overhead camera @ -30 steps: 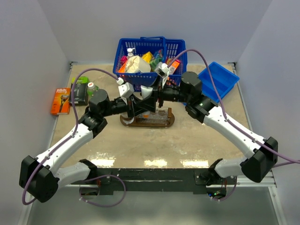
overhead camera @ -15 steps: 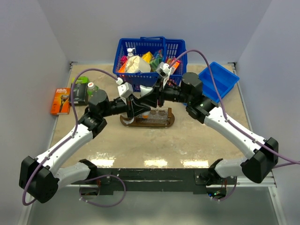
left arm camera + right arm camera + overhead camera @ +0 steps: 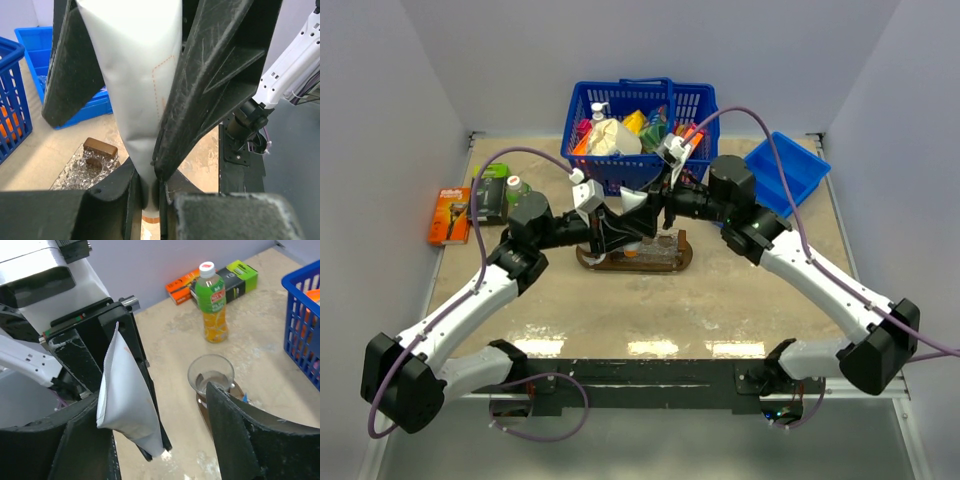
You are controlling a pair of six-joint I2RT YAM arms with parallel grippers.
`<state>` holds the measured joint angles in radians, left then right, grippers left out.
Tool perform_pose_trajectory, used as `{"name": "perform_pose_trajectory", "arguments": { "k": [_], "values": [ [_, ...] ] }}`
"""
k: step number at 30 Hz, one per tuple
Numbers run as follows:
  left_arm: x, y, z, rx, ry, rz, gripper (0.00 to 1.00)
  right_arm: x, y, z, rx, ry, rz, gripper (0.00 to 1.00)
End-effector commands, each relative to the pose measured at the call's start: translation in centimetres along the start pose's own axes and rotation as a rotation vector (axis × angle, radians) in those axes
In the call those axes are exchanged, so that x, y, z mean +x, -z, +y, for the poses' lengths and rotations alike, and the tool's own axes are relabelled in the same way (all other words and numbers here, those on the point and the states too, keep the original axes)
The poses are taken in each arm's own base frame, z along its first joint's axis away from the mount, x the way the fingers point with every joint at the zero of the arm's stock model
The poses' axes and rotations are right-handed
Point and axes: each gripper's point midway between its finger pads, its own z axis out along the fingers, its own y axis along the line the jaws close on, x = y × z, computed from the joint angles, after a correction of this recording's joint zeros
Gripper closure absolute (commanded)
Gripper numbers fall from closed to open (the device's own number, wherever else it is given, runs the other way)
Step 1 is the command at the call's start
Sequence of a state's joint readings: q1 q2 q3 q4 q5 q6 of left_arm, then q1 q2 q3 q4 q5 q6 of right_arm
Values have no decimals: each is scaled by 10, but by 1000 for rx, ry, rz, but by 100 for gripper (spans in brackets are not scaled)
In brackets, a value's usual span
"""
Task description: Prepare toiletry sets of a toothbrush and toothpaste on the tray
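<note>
No lettering can be read (the bottle label (image 3: 214,296) is blurred).

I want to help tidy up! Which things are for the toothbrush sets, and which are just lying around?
For the job: white tube, held in the left fingers; wooden tray; glass cup on it.
Just lying about: green drink bottle, orange box, dark green box, blue bin.

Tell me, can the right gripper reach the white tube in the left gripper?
Probably yes: the right gripper is open, and the white tube ends between its fingers, past the left gripper.
</note>
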<state>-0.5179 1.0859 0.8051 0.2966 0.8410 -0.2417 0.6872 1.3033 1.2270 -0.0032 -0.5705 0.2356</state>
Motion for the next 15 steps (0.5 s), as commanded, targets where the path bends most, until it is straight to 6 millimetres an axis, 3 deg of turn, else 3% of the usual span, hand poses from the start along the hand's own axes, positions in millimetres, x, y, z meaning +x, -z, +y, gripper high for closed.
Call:
{"name": "perform_pose_trajectory", "arguments": {
  "k": [1, 5, 6, 7, 9, 10, 15],
  "values": [
    [-20, 4, -7, 19, -99, -44, 89, -40, 26, -5, 124, 89, -60, 25],
    [-19, 4, -9, 27, -107, -38, 89, -44, 38, -6, 163, 108, -19, 23],
    [-19, 4, -8, 24, -103, -32, 89, -52, 40, -1, 155, 131, -24, 23],
    [-17, 4, -7, 23, -106, -27, 89, -45, 41, -2, 155, 118, 15, 23],
    [-16, 3, -6, 24, -108, -20, 88, -52, 43, 1, 155, 139, 29, 23],
    [-14, 3, -7, 26, -104, -15, 88, -42, 43, -3, 163, 122, 76, 24],
    [-15, 3, -10, 43, -110, -16, 87, -42, 41, 0, 141, 120, 107, 28]
  ]
}}
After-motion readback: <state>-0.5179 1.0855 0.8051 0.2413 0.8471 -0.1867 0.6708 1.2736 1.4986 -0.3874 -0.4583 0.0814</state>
